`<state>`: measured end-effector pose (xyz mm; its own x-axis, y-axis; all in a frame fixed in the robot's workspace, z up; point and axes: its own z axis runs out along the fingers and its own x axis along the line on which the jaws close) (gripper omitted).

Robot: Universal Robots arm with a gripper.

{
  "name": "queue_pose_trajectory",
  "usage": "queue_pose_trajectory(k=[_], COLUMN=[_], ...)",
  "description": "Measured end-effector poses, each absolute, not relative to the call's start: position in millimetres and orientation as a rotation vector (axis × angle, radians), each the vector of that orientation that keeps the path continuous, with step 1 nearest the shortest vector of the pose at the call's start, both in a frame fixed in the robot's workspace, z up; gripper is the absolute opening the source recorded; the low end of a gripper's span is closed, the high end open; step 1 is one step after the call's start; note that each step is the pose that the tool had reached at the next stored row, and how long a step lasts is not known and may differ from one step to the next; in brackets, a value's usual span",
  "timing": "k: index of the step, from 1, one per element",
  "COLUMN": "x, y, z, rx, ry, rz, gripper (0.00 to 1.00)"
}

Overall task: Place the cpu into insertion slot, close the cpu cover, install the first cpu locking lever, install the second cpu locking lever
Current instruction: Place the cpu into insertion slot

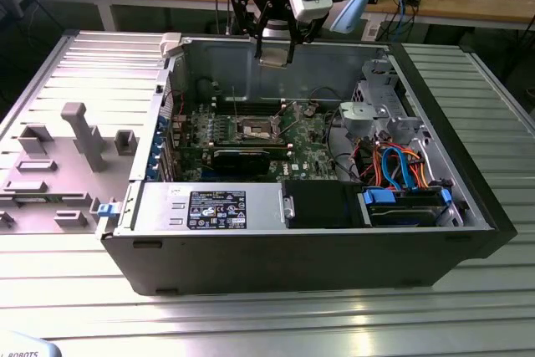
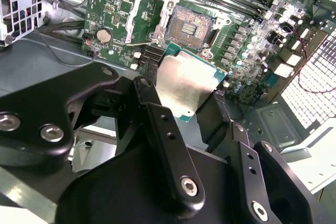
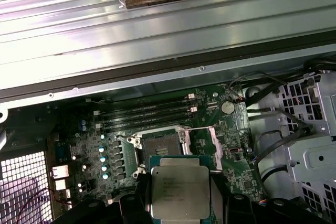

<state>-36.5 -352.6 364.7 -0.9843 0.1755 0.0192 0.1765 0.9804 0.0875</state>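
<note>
Exterior view: the gripper hangs high inside the open computer case, near its far wall, with clear air down to the insertion slot.
Second wrist view: black fingers clamp two opposite edges of the cpu; the other edges are free.
First wrist view: the cpu is held apart from the bare insertion slot; the cpu cover stands open alongside.

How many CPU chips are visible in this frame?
1. The cpu is held in the gripper above the motherboard, near the open, empty insertion slot.
</note>
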Motion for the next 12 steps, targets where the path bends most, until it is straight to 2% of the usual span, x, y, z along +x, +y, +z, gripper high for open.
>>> queue_pose_trajectory(k=[12], x=[-36.5], y=[-352.6], z=[364.5], rx=[-0.417], ry=[-3.103], rz=[-0.140], gripper=[0.54])
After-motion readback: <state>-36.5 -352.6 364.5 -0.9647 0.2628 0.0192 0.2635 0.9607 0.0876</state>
